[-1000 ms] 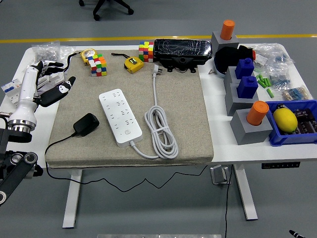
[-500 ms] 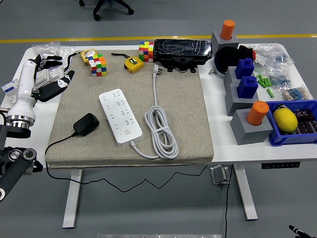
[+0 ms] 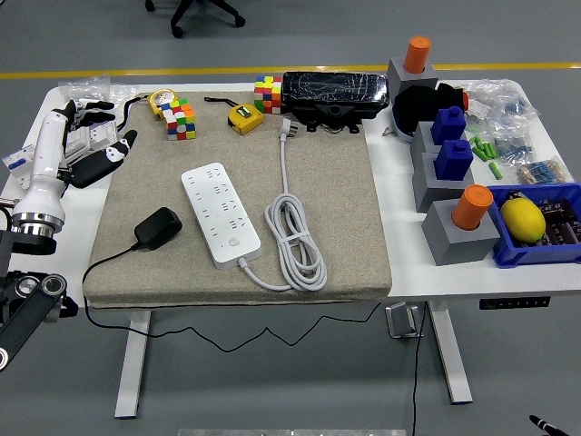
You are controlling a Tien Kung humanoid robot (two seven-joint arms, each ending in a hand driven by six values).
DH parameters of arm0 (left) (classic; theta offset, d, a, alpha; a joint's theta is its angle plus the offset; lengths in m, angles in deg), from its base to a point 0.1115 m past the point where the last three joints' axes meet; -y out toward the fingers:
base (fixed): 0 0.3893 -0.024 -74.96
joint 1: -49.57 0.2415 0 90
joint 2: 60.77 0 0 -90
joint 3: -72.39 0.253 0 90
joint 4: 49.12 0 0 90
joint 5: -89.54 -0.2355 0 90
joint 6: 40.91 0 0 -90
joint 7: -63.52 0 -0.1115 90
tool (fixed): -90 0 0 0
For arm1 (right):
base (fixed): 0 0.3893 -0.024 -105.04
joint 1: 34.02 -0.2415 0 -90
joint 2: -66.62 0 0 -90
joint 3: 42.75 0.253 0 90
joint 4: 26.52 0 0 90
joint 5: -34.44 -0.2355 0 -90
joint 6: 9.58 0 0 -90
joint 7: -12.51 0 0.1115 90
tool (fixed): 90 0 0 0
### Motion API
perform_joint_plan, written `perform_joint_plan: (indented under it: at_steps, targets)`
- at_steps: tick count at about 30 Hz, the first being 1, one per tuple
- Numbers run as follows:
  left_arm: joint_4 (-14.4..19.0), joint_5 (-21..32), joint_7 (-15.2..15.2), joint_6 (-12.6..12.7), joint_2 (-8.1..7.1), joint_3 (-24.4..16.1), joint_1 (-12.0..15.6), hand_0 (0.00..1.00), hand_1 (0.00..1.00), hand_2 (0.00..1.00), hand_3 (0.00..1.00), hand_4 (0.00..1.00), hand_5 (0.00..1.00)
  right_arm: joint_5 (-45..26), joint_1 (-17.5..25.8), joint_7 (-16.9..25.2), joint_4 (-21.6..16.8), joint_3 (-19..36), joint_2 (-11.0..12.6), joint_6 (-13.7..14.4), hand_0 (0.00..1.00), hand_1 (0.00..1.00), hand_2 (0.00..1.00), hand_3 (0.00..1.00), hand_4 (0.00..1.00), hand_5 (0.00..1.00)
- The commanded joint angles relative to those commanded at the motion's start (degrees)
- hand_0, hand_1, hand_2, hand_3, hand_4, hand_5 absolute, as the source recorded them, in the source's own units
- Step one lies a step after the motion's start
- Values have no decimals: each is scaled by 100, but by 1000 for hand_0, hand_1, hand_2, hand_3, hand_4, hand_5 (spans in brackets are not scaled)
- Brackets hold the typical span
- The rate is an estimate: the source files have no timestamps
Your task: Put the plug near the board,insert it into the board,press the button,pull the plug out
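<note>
A flat white multi-socket power board (image 3: 221,214) lies slantwise on the grey felt mat (image 3: 345,209) that covers the middle of the white bench (image 3: 404,195), sockets facing up, so a plug can come straight down into any of them. Its own grey-white cable (image 3: 292,238) is looped in a loose coil just to its right, out of the way of the sockets, and runs up to a white pronged end (image 3: 287,128) near the mat's far edge. The black block-shaped plug adapter (image 3: 158,228) rests on the mat near the board's left side, apart from it and not in any socket; its thin black cord (image 3: 113,263) trails off over the bench's near-left edge and hangs below. Lying so, the plug suits either the moment ahead of being brought to the board or the one after being pulled out. The small button on the board's near end is too small to judge

The left robot hand (image 3: 95,150) hovers over the mat's far-left corner, its black fingers spread wide and holding nothing, well apart from the plug. The right robot hand is out of view but for a black fingertip at the bottom right corner
</note>
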Motion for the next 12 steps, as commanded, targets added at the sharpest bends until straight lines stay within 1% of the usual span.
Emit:
perform_joint_plan:
  at_steps: [7, 12]
  targets:
    - [-15, -19, -36, -12, -20, 27, 5, 695, 662, 607, 640, 824, 284, 3, 19, -4, 7, 15, 17, 3, 651, 647, 632, 558, 985, 552]
    - [-56, -42, -56, -26, -3, 56, -12, 695, 662, 607, 640, 824, 284, -7, 32, -2, 16, 29, 26, 2, 651, 647, 632, 558, 985, 552]
